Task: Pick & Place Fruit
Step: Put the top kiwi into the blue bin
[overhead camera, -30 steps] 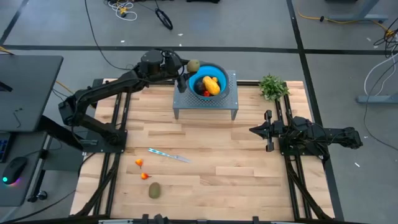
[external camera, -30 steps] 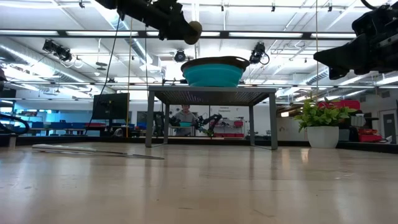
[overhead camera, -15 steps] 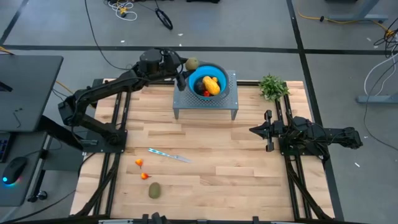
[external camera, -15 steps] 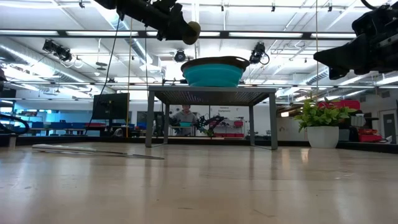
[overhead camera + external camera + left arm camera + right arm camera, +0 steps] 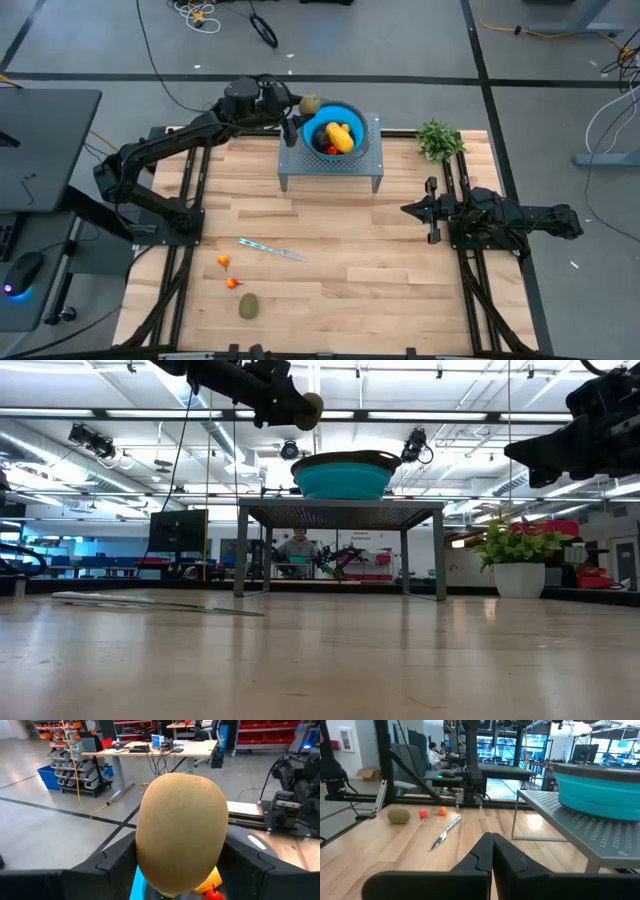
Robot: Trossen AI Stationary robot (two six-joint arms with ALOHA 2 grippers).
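A kiwi (image 5: 311, 103) is held in the left pincer (image 5: 303, 105) beside the bowl (image 5: 356, 117), not yet released. Inside lie yellow fruit (image 5: 339, 135). On the desk (image 5: 380, 250) remain another kiwi (image 5: 248, 306) and two red fruits (image 5: 228, 272). The right pincer (image 5: 408, 210) waits, closed and empty.

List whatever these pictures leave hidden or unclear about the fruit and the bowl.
- Bowl contents: in the low view the blue bowl rim hides them all.
- High view: the yellow-orange fruit covers most of the red pieces beneath; their count is unclear.
- Left wrist view: the kiwi in the left gripper blocks most of the bowl.
- The second kiwi and small red fruits are absent from the low view.
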